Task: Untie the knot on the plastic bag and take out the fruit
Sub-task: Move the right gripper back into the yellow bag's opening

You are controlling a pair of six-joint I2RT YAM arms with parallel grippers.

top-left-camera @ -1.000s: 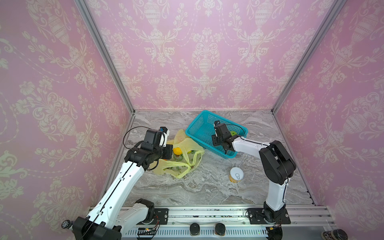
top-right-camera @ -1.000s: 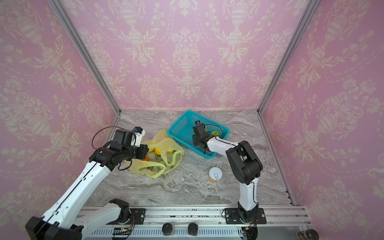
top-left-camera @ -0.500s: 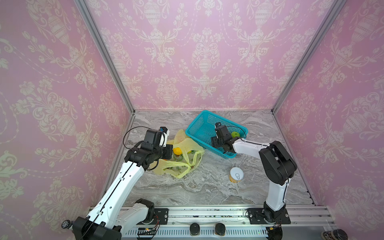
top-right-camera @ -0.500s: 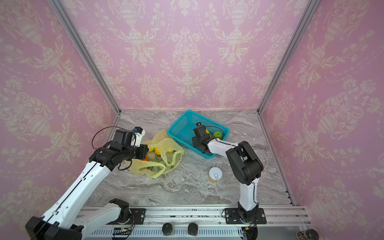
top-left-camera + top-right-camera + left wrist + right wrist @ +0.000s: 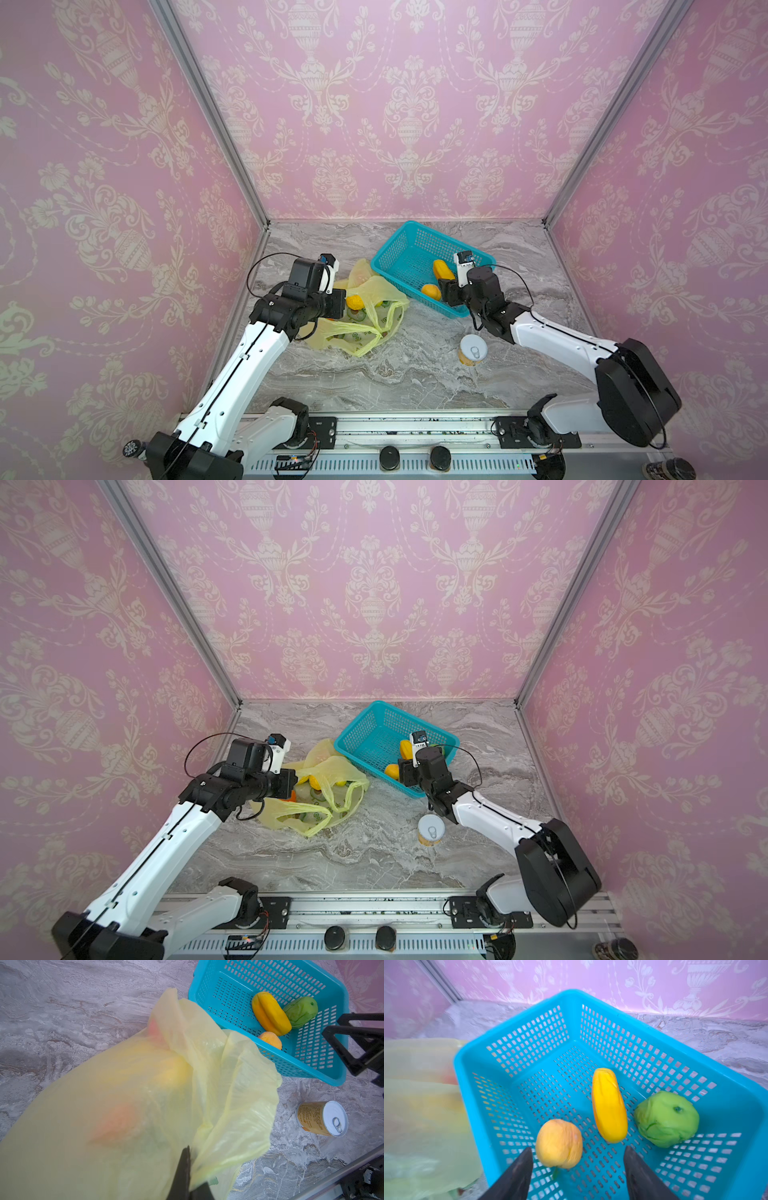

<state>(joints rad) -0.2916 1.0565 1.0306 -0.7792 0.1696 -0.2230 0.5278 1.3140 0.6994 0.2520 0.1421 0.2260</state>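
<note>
Plastic bag [image 5: 365, 318] slumps beside the teal basket [image 5: 569, 997], fruit [image 5: 354, 301] inside, my left gripper [image 5: 190, 1159] clenched on its film — tug hard and it tears. Right gripper [image 5: 577, 1149] hangs released above the peach [image 5: 559, 1142] — might knock it.

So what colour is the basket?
The basket is bright teal blue; the right wrist view shows it best.

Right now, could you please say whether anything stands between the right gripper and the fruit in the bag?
Yes. The right gripper, open over the basket, has that basket's side wall between it and the bag. In a top view one yellow fruit shows at the bag's mouth; the others lie under plastic.
</note>
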